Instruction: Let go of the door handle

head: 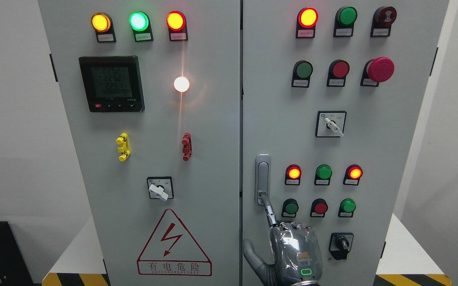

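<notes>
A metallic robot hand [292, 254], arm side unclear, rises at the grey cabinet's right door, index fingertip [266, 201] pressing the lower end of the upright silver door handle [262, 179]; remaining fingers curled, thumb out. If the finger slips right, it could bump the dark green push button [291, 207] nearby.

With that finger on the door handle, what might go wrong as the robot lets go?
1. The right hand has one fingertip at the bottom of the door handle; it might catch as it withdraws.
2. The green button and red button sit close beside the hand, so a sideways retreat could bump them.
</notes>
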Available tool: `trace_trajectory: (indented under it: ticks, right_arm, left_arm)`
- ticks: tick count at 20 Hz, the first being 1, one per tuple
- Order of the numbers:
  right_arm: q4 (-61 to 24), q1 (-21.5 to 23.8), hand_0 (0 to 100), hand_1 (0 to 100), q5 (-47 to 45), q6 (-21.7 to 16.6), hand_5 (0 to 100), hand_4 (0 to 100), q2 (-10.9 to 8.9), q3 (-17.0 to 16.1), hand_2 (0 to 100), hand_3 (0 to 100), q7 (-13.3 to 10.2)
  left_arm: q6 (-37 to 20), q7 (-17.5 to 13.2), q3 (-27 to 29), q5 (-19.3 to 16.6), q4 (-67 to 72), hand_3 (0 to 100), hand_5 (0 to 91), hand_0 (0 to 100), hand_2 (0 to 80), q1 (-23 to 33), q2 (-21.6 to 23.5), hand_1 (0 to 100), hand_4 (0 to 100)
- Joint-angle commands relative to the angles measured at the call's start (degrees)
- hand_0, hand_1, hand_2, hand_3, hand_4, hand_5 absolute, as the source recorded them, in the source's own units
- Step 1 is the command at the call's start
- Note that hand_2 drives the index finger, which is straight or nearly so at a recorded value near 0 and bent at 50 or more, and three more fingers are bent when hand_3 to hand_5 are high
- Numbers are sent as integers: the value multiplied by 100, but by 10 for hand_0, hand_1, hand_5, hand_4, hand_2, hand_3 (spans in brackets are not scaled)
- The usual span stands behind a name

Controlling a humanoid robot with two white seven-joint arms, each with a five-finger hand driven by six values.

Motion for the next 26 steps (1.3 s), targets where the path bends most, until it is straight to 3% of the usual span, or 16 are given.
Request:
trace_trajectory:
  ticks: [1, 26]
  right_arm:
    - [191, 15, 385, 213, 0, -6, 980, 897, 4, 15, 0, 869, -2]
    - [270, 41, 380, 215, -9, 117, 984, 901, 4, 33, 0, 871, -2]
  left_arm:
    - [3, -5, 0, 0, -5, 0, 0, 120, 0, 105, 0, 556, 0]
    - [3, -5, 0, 0, 4, 0, 0, 120, 0, 105, 0, 556, 0]
